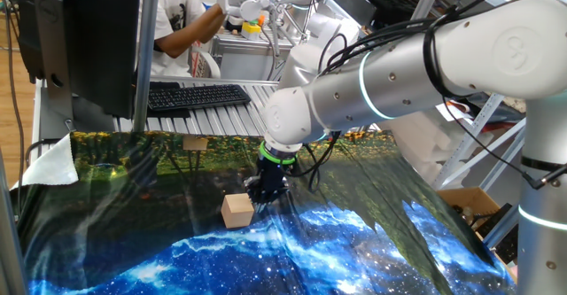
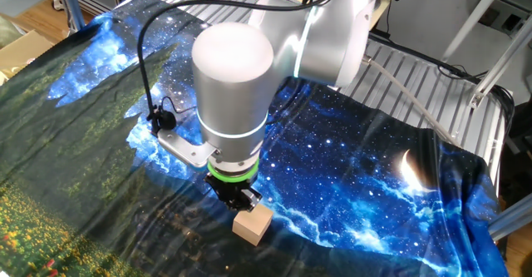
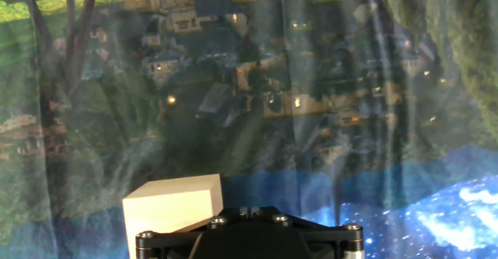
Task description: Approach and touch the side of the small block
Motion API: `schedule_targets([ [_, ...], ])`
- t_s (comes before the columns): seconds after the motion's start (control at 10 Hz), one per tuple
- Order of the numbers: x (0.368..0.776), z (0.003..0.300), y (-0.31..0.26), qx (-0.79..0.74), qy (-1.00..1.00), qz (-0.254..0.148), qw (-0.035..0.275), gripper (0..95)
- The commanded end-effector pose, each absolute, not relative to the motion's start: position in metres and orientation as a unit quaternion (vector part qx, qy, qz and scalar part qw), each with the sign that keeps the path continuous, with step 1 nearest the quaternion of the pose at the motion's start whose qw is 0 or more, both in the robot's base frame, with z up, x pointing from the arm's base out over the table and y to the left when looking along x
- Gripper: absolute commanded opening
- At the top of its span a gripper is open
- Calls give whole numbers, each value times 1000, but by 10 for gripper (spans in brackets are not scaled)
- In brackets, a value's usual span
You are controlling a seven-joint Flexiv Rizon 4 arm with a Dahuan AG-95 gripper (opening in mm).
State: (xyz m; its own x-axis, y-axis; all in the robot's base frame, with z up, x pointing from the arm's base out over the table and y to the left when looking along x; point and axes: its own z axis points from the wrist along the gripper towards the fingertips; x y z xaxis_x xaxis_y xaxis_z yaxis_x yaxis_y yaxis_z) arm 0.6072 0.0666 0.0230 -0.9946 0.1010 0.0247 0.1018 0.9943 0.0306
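Note:
The small block (image 1: 237,211) is a plain light-tan wooden cube that rests on the printed cloth. It also shows in the other fixed view (image 2: 253,225) and at the lower left of the hand view (image 3: 171,204). My gripper (image 1: 267,191) is low over the cloth, right beside the block's side, with its black tip close against it (image 2: 239,199). I cannot tell whether they touch. The jaws look shut and hold nothing. In the hand view only the black gripper body (image 3: 249,236) shows, and it hides the block's lower right corner.
A flat tan rectangular piece (image 1: 195,143) lies at the cloth's far edge. A black keyboard (image 1: 197,95) sits on the slatted surface behind it. A white rag (image 1: 53,164) lies at the left edge. A cardboard box (image 1: 465,202) stands off the table at the right.

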Motion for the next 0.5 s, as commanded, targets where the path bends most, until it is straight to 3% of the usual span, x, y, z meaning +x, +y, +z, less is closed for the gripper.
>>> schedule_targets([
  [0.1, 607, 24, 72, -54, -998, -15, 14, 0],
  [0.5, 606, 24, 79, -58, -998, -15, 15, 0],
])
